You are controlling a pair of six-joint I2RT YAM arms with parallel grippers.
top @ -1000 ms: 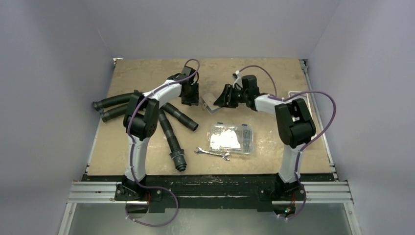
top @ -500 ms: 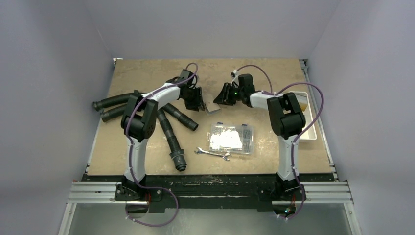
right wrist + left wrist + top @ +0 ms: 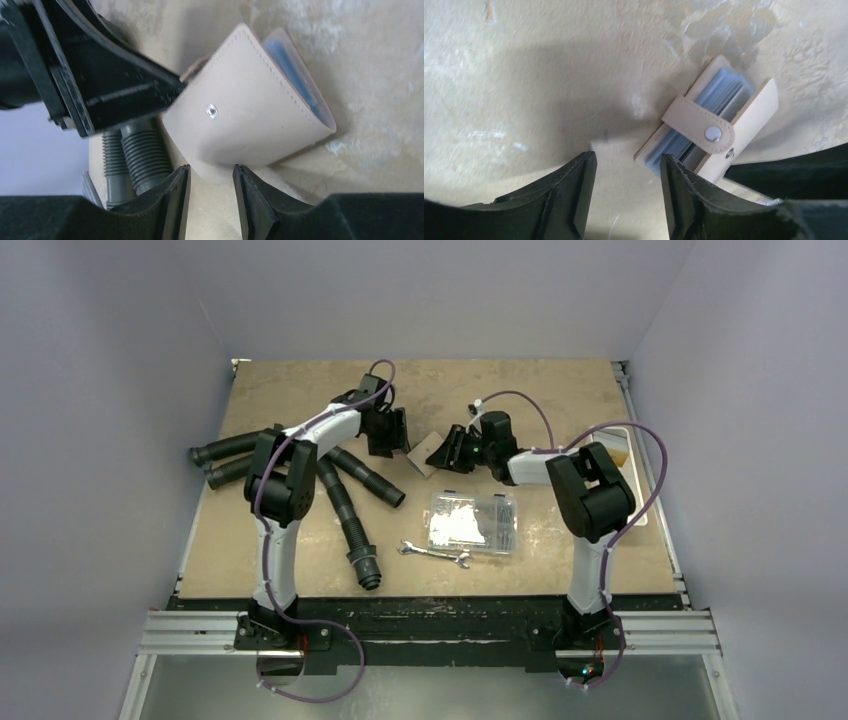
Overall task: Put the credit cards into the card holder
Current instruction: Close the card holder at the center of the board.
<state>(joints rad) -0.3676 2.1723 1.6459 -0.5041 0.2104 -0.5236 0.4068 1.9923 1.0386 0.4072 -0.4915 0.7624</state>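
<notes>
Because the card holder looks propped on edge rather than lying flat, my worry is a topple: a nudge from either arm could tip it and spill the credit cards, whose blue edges show at its open side. It sits mid-width on the tabletop, nearer the far edge. Long axis runs slantwise, near-left to far-right; open side faces up toward the left arm, I judge. Left gripper: jaws apart, empty, holder just beyond one tip. Right gripper: jaws narrowly parted at the tan fold; pinched or not, I can't tell.
</notes>
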